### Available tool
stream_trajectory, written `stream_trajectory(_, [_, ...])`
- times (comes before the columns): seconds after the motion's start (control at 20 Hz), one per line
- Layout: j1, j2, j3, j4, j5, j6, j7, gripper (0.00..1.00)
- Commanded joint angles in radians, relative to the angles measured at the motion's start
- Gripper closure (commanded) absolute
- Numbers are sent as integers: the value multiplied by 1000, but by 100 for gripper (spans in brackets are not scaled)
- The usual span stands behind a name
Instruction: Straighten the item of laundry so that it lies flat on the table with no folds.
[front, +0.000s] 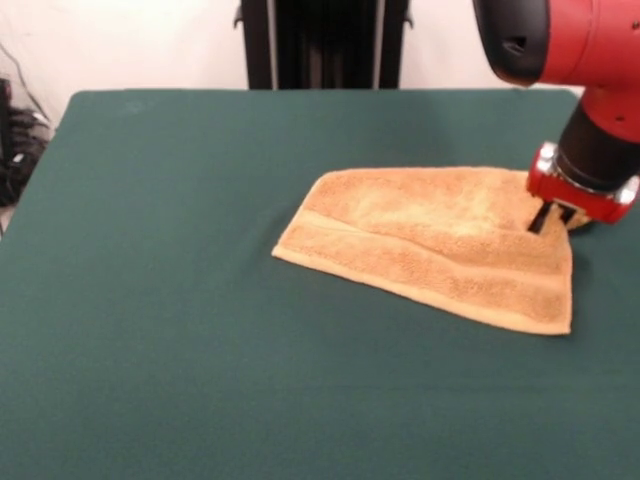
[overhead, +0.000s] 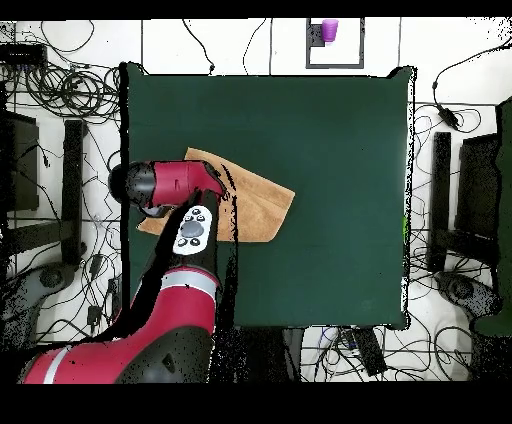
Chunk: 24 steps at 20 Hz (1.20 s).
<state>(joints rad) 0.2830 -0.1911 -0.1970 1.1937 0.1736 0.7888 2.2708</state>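
The orange-tan terry towel (front: 440, 245) lies folded over itself on the right part of the green table (front: 180, 300). At its right end, the gripper (front: 552, 218) is down at the towel; its fingers' spread cannot be told.

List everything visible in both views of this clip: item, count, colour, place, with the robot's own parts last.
towel: one, orange-tan, on the table toward the right of the front view, a fold across it with a paler band along the near edge; in the overhead view partly hidden under the arm.
table: one, dark green top, fills most of the front view and the middle of the overhead view.
cup: one, purple, beyond the table's top edge in the overhead view.
cables: many, black, on the floor around the table in the overhead view.
arm: one, red and black, reaching over the towel.
hand: one, dark fingers below a red collar, down at the towel's far right corner; whether it grips is unclear.
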Motion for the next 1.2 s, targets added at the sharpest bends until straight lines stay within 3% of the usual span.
stream_trajectory(0.05, [-55, 139, -135, -47, -98, -209, 200, 100])
stream_trajectory(0.6, [-63, 175, -221, -118, -109, -211, 215, 100])
stream_trajectory(1.2, [-125, 156, -202, -111, -119, -306, 138, 100])
